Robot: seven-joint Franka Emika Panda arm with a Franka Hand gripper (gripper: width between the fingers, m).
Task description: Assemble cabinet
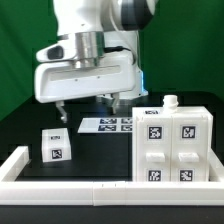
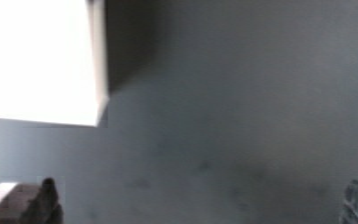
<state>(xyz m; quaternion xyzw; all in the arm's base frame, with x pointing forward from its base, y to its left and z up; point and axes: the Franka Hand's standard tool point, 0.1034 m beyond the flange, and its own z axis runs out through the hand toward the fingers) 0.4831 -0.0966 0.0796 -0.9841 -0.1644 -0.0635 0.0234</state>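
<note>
The large white cabinet body (image 1: pixel 172 146) stands on the exterior view's right, with several marker tags on its front and a small white block (image 1: pixel 170 101) on top. A smaller white tagged block (image 1: pixel 55 146) sits on the black table on the left. My gripper (image 1: pixel 85 106) hangs open and empty above the table between them, apart from both. In the wrist view the gripper (image 2: pixel 197 200) is wide open, with dark fingertips (image 2: pixel 34 200) at the frame's edges and bare table between. A blurred white part (image 2: pixel 43 60) shows there; I cannot tell which one it is.
The marker board (image 1: pixel 108 125) lies flat on the table behind and below the gripper. A long low white rail (image 1: pixel 70 186) runs along the table's front and turns up the left side. A green backdrop stands behind.
</note>
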